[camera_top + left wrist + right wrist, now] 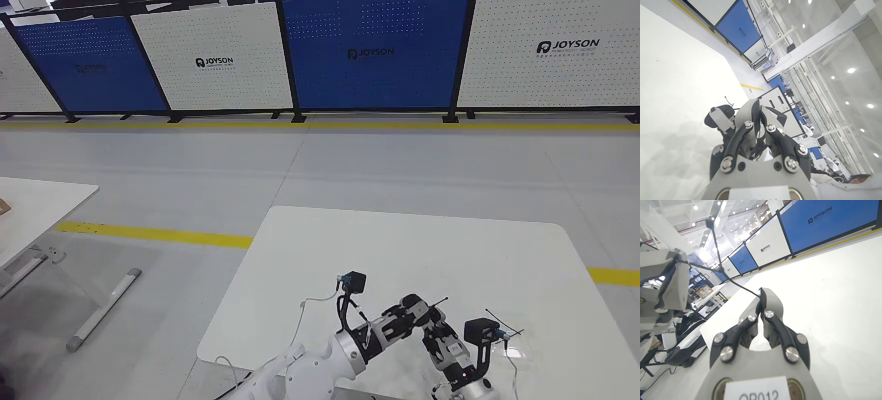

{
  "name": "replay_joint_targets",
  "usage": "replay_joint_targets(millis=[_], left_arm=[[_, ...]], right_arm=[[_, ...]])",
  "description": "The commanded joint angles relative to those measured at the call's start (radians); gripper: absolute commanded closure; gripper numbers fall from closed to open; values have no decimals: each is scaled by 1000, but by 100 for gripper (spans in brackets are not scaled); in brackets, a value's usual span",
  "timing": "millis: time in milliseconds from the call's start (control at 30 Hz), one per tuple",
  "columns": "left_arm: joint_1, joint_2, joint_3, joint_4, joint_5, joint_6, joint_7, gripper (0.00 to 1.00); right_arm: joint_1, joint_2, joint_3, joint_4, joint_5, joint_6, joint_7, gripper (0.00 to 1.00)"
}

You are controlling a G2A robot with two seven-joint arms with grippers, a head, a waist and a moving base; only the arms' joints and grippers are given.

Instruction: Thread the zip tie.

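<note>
Up over the near end of the table (829,285), your right gripper (761,295) and left gripper (760,106) both look clamped on the zip tie (738,286) strung between them, so any tug apart could yank that skinny strap loose or kink it.

You have a white table (400,250) in front of you. Beyond it a yellow line (150,235) crosses the floor (400,160), blue and white panels (375,50) stand behind, and a second table (40,200) sits at left.

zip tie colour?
Black zip tie; shows best in the right wrist view.
</note>
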Motion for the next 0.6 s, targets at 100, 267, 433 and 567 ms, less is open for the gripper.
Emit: replay_joint_targets(millis=[100,267,433,567], left_arm=[[9,2,0,-10,8,-7,3,100],[13,3,0,-14,13,-12,5,100],[20,4,2,-28,22,-20,7,100],[26,6,3,-39,30,-23,7,100]], right_arm=[[-1,-1,1,1,0,-2,-2,100],[0,-3,1,5,-2,-3,-2,100],[3,-5,-3,12,-6,1,-5,100],[4,-7,-3,13,-8,2,-6,100]])
